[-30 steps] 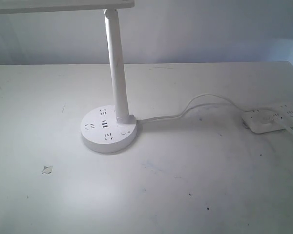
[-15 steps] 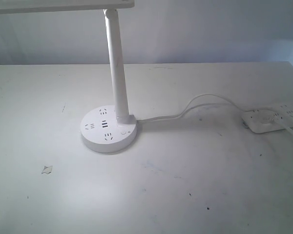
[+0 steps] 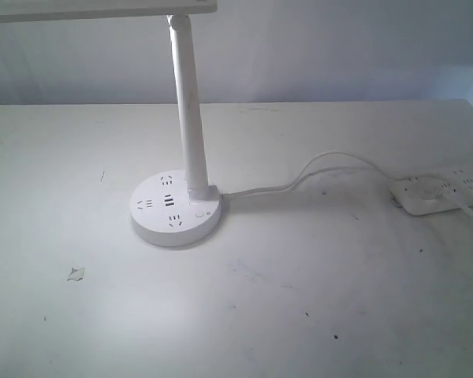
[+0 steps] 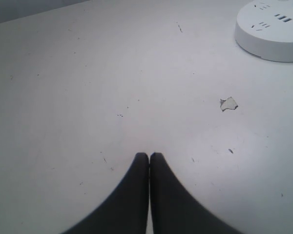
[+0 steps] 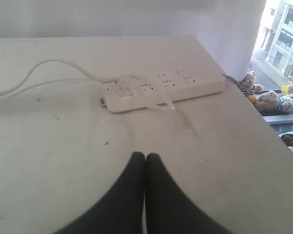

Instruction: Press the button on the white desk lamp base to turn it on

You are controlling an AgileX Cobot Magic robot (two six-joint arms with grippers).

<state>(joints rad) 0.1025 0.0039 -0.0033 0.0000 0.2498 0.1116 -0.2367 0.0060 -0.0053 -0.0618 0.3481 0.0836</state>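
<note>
The white desk lamp base (image 3: 176, 211) sits left of the table's middle, a round flat disc with socket holes, two dark USB slots and a slim stem (image 3: 188, 102) rising from it. The button (image 3: 199, 213) is a tiny round white dot on the disc just in front of the stem foot. Part of the white desk lamp base (image 4: 271, 29) shows in the left wrist view, well away from my left gripper (image 4: 149, 156), which is shut and empty over bare table. My right gripper (image 5: 145, 156) is shut and empty too. Neither gripper appears in the exterior view.
A white cable (image 3: 299, 177) runs from the base to a rectangular white power strip (image 3: 437, 191) at the right edge, the power strip (image 5: 166, 90) lying ahead of my right gripper. A small chip (image 3: 76, 273) marks the tabletop. The lamp head (image 3: 102, 8) overhangs at top left.
</note>
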